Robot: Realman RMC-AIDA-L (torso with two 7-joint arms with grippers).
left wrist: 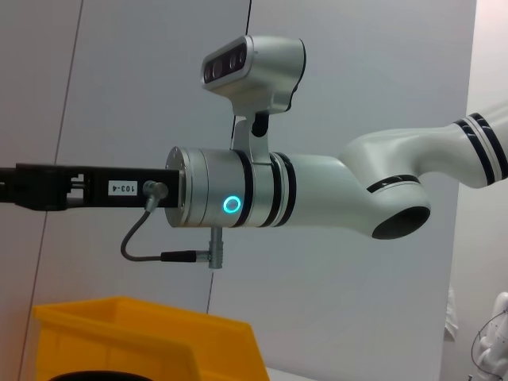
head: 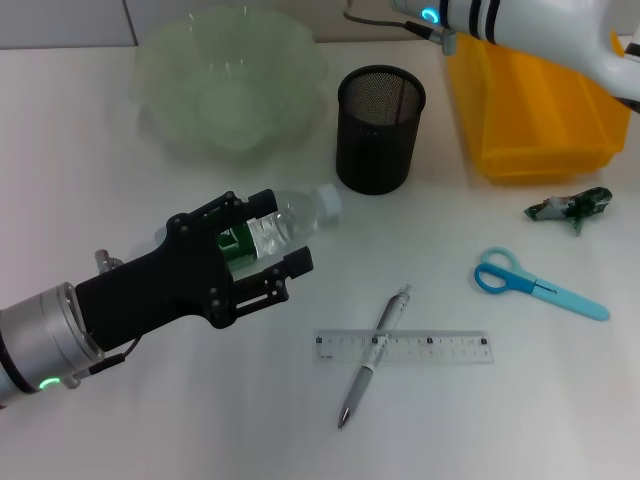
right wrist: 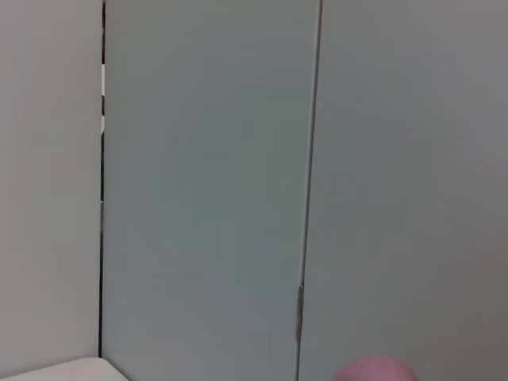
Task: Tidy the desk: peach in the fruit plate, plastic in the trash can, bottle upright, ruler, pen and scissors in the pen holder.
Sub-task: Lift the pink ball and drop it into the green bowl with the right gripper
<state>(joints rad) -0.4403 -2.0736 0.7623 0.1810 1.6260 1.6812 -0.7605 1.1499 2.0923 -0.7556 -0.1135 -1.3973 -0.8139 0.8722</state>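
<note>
Barely started: bottle grab underway, nearly everything else still loose.

The water bottle lies on its side in front of the glass fruit plate, with the left gripper closed around it. Pen across ruler, scissors and plastic wrapper lie loose; the mesh pen holder looks empty. The right arm is over the yellow bin (fingers out of view; pink blur at the right wrist view's edge, maybe the peach). Open desk in front of the bottle.
</note>
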